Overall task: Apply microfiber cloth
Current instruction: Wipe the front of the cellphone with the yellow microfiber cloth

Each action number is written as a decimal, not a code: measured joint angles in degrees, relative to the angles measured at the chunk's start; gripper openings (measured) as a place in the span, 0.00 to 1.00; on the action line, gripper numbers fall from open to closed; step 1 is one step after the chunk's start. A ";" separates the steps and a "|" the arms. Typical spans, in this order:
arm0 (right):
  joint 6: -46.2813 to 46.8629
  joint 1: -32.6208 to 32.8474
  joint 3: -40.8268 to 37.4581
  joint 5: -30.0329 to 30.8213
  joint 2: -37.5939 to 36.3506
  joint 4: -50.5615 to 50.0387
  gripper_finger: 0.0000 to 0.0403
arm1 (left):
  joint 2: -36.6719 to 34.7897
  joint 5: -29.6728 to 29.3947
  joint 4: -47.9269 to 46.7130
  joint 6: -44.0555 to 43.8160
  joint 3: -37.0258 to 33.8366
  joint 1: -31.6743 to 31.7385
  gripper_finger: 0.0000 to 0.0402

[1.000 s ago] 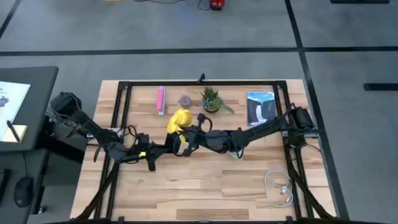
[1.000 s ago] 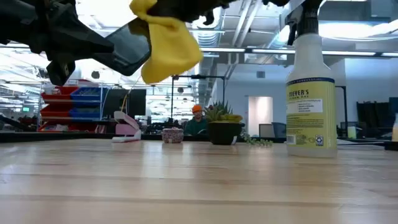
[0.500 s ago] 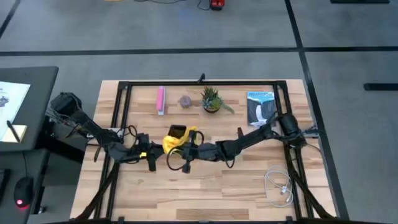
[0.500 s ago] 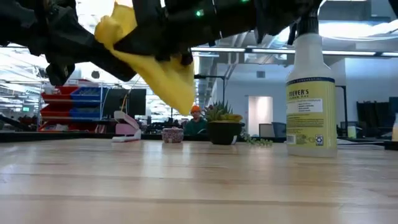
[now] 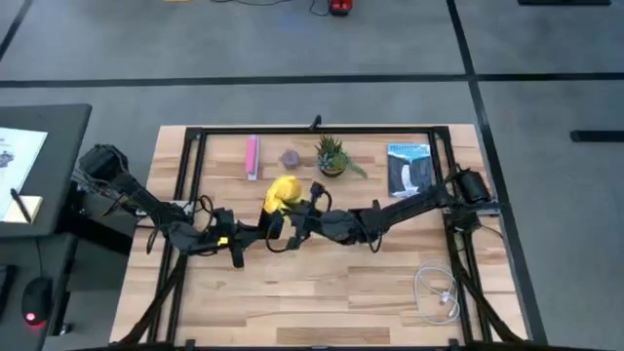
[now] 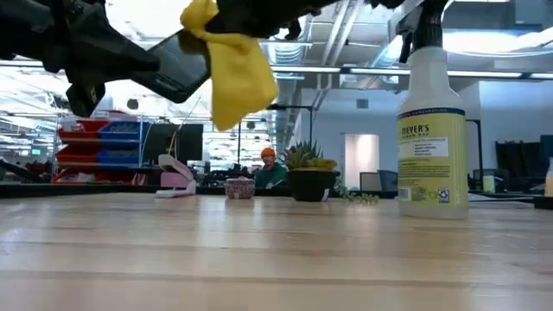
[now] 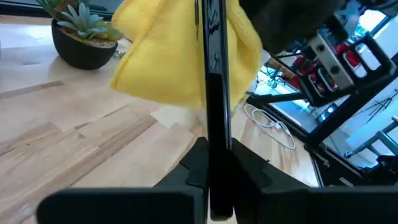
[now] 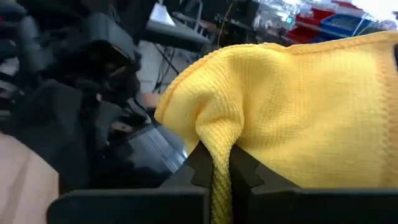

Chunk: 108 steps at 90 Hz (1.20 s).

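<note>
Mid-tabletop, well above the wood: left hand (image 7: 211, 165) clamps the black phone (image 7: 213, 93) edge-on, right hand (image 8: 214, 171) pinches a fold of the microfiber cloth (image 5: 283, 190), which is draped against the phone. Risk as I read it: the pinch only holds one bunched fold, so a hard wipe could pull the cloth free. Side pressure could twist the phone in its thin-edge grip and drop it.
</note>
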 joint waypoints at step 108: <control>10.70 0.07 -9.63 -16.36 0.48 19.97 0.00 | 0.00 0.19 0.34 1.46 -0.07 -0.02 0.04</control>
